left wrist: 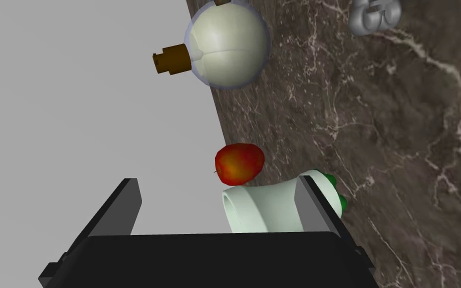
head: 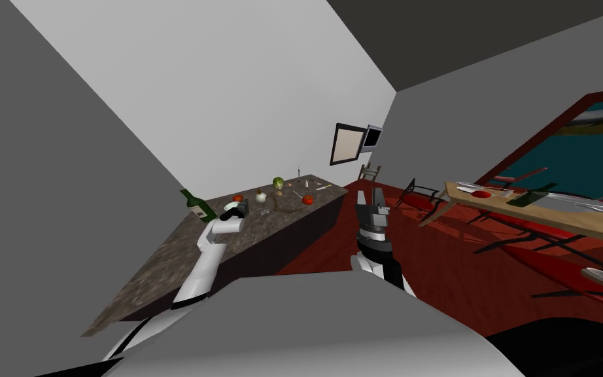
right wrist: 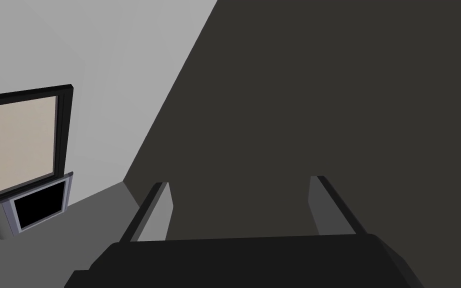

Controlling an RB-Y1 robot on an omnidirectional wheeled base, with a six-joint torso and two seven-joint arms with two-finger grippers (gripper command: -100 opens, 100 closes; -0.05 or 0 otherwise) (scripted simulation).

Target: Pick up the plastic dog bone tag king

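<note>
A small silver-grey tag (left wrist: 374, 16) with looped shapes lies on the dark marble counter (left wrist: 399, 150), well beyond my left gripper and cut off by the picture's edge. My left gripper (left wrist: 219, 210) hangs open over the counter's back edge by the wall, with nothing held. A pale green cup-like cylinder (left wrist: 262, 207) lies on its side just past the fingers, partly behind one finger (left wrist: 314, 205). In the head view, the left gripper (head: 241, 208) is over the counter (head: 182, 262). My right gripper (head: 372, 198) is raised over the red floor, open and empty (right wrist: 239, 205).
A red apple (left wrist: 239, 163) sits beside the cylinder, and a round white flask with a brown stopper (left wrist: 227, 45) stands further along. A green bottle (head: 199, 205), a green vegetable (head: 278, 182) and a tomato (head: 307, 199) share the counter. A wooden table (head: 555, 216) with dishes stands at right.
</note>
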